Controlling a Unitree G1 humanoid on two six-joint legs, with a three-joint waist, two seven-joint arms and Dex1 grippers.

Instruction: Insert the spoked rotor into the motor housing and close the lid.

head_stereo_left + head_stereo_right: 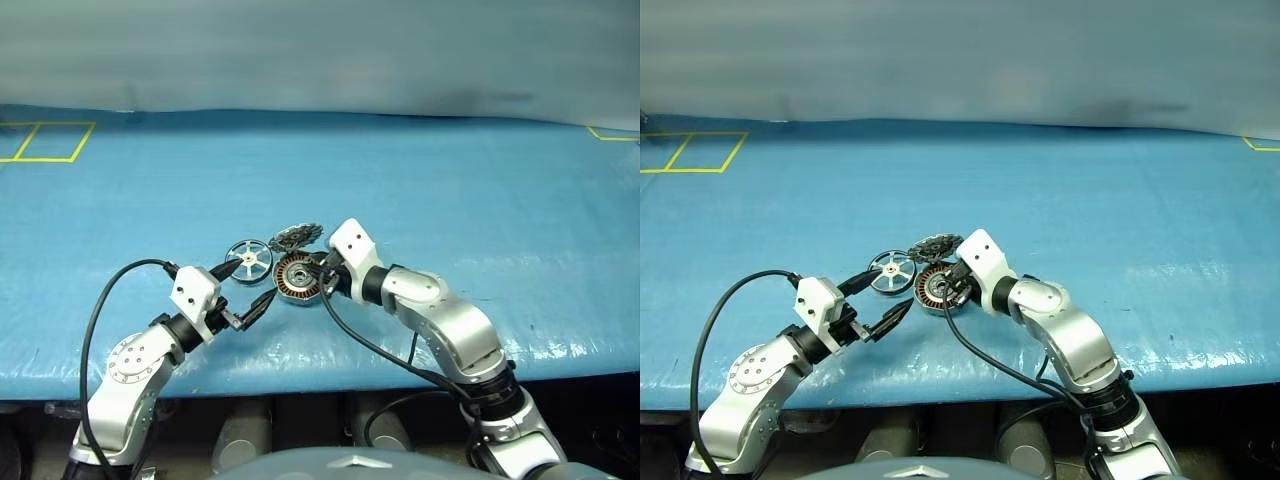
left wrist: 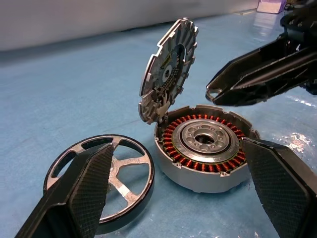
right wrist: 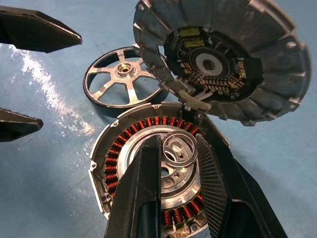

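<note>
Left wrist view is showing you the spoked rotor (image 2: 101, 179) lying flat just beside the motor housing (image 2: 203, 148), lid (image 2: 166, 69) standing open; your left gripper (image 1: 248, 284), spread wide and empty, is nearer than the right gripper (image 3: 183, 163), which is pinching a small metal ring over the housing.

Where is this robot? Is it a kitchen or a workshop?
Probably a robot test workshop: a table under a blue cover, yellow tape squares marking spots, and motor parts like the motor housing and spoked rotor.
</note>
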